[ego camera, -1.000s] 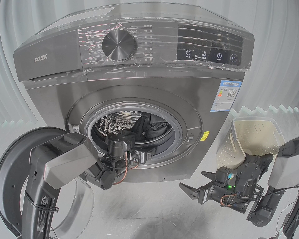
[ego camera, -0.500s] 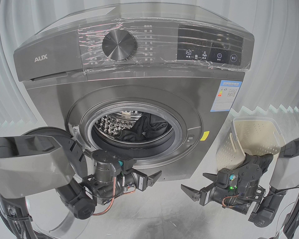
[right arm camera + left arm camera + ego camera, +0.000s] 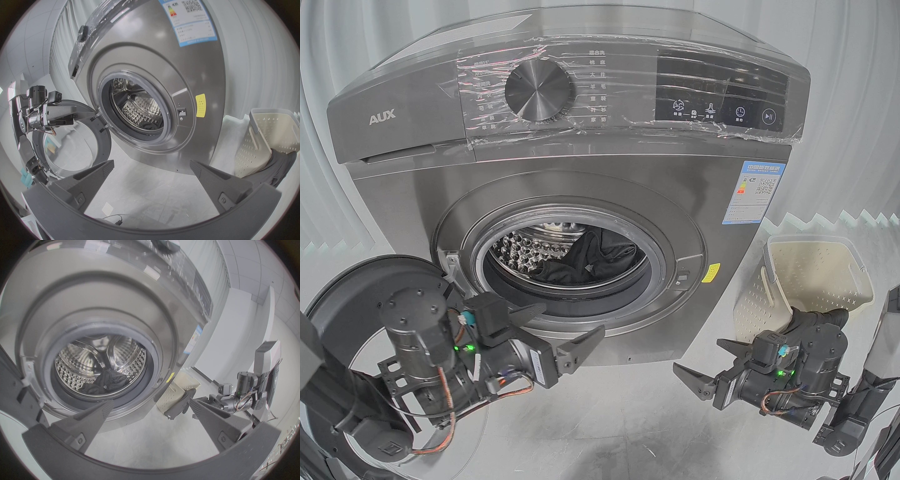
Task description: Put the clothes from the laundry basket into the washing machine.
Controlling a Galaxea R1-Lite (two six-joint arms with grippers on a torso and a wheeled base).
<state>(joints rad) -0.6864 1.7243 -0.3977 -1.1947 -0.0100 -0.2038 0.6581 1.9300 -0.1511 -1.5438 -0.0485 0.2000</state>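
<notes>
The grey washing machine (image 3: 569, 156) stands with its door swung open, and a black garment (image 3: 590, 259) lies inside the drum (image 3: 106, 382). My left gripper (image 3: 570, 320) is open and empty, in front of the machine near the drum opening. A cream laundry basket (image 3: 819, 275) stands upright beside the machine's right side, with a dark garment (image 3: 819, 319) hanging out of its mouth (image 3: 278, 168). My right gripper (image 3: 699, 356) is open and empty, near the floor just left of the basket.
The round glass door (image 3: 337, 300) hangs open at the left, close beside my left arm. Bare grey floor (image 3: 625, 425) lies between the two grippers. A pale curtain (image 3: 850, 125) runs behind the machine.
My left gripper has pulled back out of the drum opening and moved up and left, leaving the black garment inside. The right gripper has drifted slightly up.
</notes>
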